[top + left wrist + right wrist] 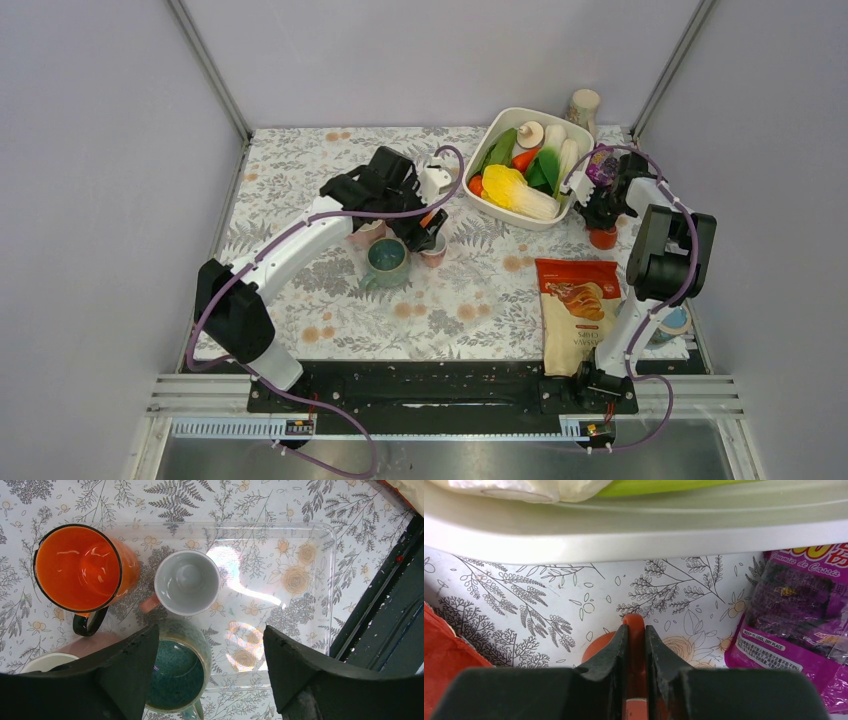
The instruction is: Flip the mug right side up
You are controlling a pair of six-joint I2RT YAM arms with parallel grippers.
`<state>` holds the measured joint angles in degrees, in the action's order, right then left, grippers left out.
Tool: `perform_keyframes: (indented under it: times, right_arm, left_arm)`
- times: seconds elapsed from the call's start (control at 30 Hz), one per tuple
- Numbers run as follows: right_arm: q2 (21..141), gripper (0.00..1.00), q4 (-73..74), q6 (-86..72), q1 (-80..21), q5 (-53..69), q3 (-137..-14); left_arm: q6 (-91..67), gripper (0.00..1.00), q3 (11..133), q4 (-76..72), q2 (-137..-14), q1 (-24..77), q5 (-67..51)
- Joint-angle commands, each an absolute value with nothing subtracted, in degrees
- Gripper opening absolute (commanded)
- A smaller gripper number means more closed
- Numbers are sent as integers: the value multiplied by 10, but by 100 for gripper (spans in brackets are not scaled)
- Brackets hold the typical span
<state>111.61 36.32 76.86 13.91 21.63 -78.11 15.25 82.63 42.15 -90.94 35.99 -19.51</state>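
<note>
While the right fingers [614, 665] are pinched shut on a thin orange part of the small orange mug [635, 630], rim or handle can't be told, the mug sits on the counter [470, 310] just off the white basin's [575, 125] near-right corner. Which way up it is: can't tell from either view. A purple packet [794, 605] lies beside the mug, further right of the basin, and an orange snack bag [578, 300] lies nearer the arm bases than the basin. The basin holds vegetables. The left fingers [125, 670] are spread wide with nothing in them, hanging over a clear tray [320, 580] well to the left of the basin. An orange mug with black handle [77, 567], a white-inside mug [186, 582] and a teal mug [175, 675] stand there, all mouth up, with the teal one directly under the fingers.
</note>
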Motion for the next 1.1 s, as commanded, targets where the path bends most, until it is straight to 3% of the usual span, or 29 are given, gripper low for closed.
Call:
perform_keyframes:
  times: [0.0, 0.47, 1.07]
  right_arm:
    - [1088, 0, 402, 786, 134, 211, -778]
    - [932, 0, 436, 816, 109, 267, -706]
    - [850, 0, 455, 668, 3, 371, -718]
  left_arm:
    - [156, 79, 847, 409, -902, 357, -209]
    - [144, 79, 840, 407, -902, 346, -233]
    - [107, 79, 863, 405, -950, 346, -292]
